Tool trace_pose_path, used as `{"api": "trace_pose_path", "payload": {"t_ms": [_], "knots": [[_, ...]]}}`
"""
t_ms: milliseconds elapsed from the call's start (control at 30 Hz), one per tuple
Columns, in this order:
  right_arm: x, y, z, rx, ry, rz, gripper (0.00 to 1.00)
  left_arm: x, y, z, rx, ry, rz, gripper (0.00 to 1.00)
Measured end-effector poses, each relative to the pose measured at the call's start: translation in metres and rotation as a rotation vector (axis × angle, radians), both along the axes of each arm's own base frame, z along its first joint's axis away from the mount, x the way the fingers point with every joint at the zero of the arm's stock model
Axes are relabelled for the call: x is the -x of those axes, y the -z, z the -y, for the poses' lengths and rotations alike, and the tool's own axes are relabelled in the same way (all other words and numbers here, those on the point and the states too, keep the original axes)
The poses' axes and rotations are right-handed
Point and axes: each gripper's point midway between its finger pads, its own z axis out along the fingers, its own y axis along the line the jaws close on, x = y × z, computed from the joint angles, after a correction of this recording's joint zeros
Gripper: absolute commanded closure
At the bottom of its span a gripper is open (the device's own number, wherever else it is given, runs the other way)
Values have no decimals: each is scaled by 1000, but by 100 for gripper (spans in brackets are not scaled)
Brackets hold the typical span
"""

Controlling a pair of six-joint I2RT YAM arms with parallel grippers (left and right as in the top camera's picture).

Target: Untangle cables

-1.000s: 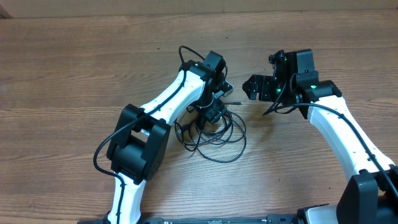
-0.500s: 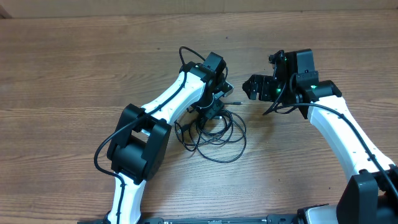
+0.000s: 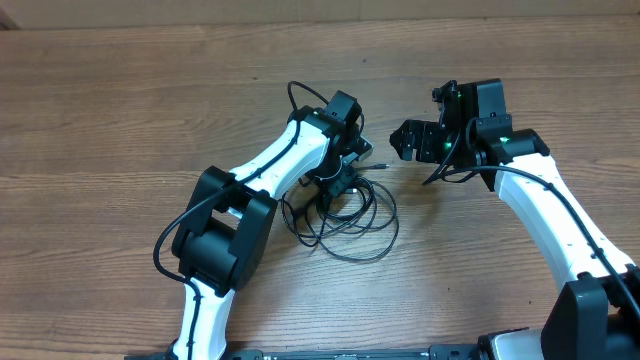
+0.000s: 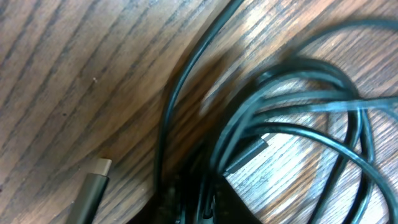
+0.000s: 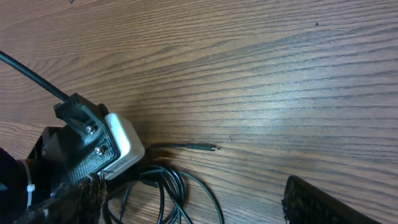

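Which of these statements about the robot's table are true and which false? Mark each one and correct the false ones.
1. The cables lie in a looped, tangled pile. True.
2. The right claw is shut on a cable. False: it is open and holds nothing, off to the side of the pile.
3. The left claw is down at the pile. True.
4. The table is white plastic. False: it is brown wood grain.

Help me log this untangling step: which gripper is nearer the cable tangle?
Left. The left gripper sits down in the cable tangle, at its upper edge. The right gripper is off to the tangle's right, apart from it, standing open.
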Motion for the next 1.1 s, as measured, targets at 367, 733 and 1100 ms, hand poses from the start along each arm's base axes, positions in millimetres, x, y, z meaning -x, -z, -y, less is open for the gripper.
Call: {"api": "trace_pose_path", "payload": {"t_ms": [367,733,1100], "knots": [[0,0,0,-1,0,2,10,6,-1,-5,-22,-3,-25,96],[2,-5,-12,-63,-37,-2,9,-49,-81,-20,-29,-188,134,96],[3,-12,-24,-131,-81,10,0,-71,-194,-32,170,-409,309,96]]}}
